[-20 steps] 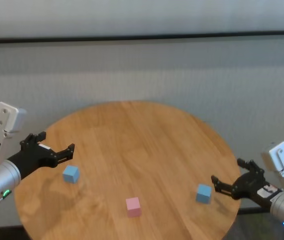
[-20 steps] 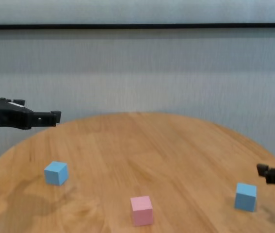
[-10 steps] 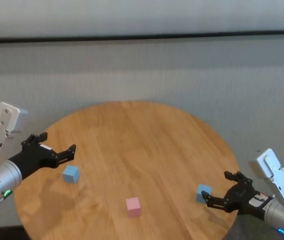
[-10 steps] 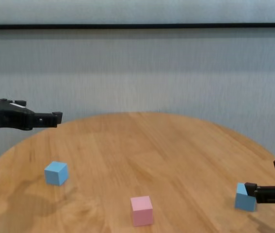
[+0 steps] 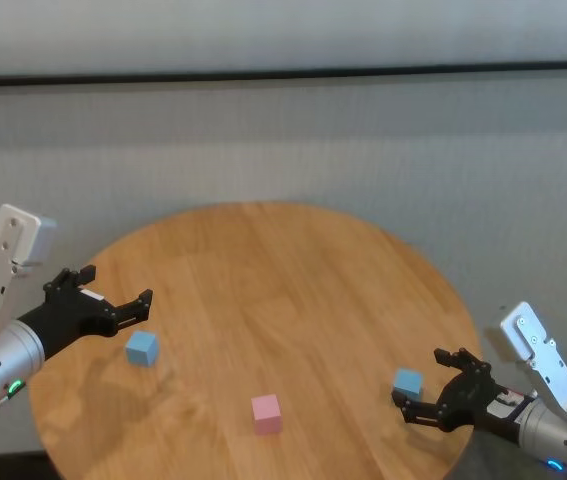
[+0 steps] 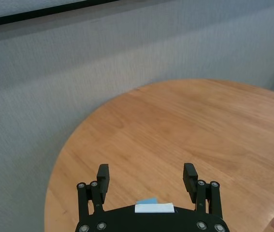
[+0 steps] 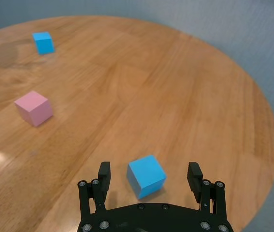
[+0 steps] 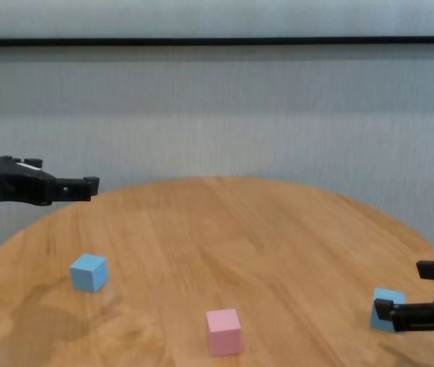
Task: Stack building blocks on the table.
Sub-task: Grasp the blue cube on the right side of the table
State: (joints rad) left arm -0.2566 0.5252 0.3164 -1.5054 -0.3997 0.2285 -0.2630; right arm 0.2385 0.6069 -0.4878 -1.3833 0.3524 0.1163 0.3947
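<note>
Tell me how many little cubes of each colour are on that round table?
Light blue blocks: 2, one below the left hand, one just below the open fingers of the right hand.
Pink block: 1, near the table's front edge.
Total: 3 blocks.

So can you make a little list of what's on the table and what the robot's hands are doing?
table: round, light wood
left blue block: on the table, untouched
pink block: near the front edge, alone
right blue block: just below the right gripper's open fingers, not pinched
right gripper: open, low above that block
left gripper: open, above the table beside the left blue block
stack: not begun
</note>
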